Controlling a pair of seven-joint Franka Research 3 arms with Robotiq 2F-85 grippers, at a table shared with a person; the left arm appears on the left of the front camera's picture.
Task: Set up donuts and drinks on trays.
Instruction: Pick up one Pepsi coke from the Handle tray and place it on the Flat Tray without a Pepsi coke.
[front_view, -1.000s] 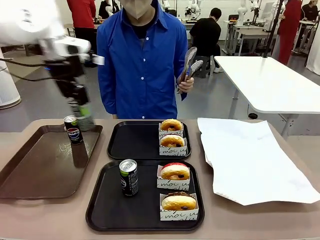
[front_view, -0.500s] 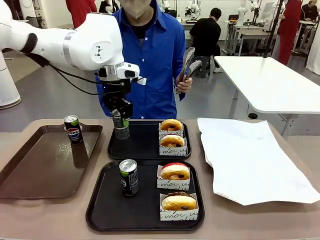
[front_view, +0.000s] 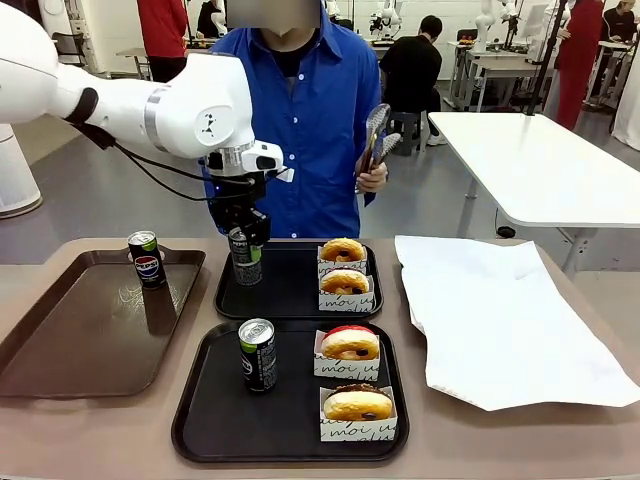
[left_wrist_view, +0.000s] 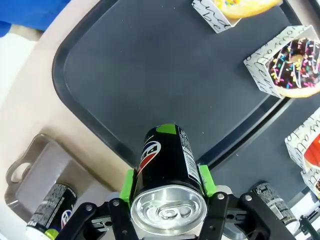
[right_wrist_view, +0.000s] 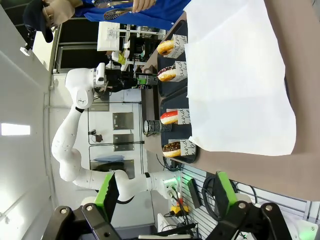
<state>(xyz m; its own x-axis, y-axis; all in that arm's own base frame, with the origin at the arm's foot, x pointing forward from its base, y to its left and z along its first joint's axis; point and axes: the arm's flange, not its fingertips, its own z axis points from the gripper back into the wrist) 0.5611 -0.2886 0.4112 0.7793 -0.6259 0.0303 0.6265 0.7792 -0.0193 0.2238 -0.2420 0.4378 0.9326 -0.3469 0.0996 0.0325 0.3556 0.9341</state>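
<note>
The Pepsi can (front_view: 245, 256), a slim dark cylinder with a silver top, hangs upright over the left part of the far tray (front_view: 280, 290), pinched at its sides by the left gripper (left_wrist_view: 167, 186), whose green pads are closed partway on it, probably so it lands standing. That matte black tray already carries 2 sleeved donuts (front_view: 344, 275) on its right, as does the near tray (front_view: 220, 420) beside its own can (front_view: 258, 354). The right gripper (right_wrist_view: 162, 194) stands open and empty, off the table.

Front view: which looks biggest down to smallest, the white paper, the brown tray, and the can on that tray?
1. White paper
2. Brown tray, nearly as large as the paper
3. Can
</note>
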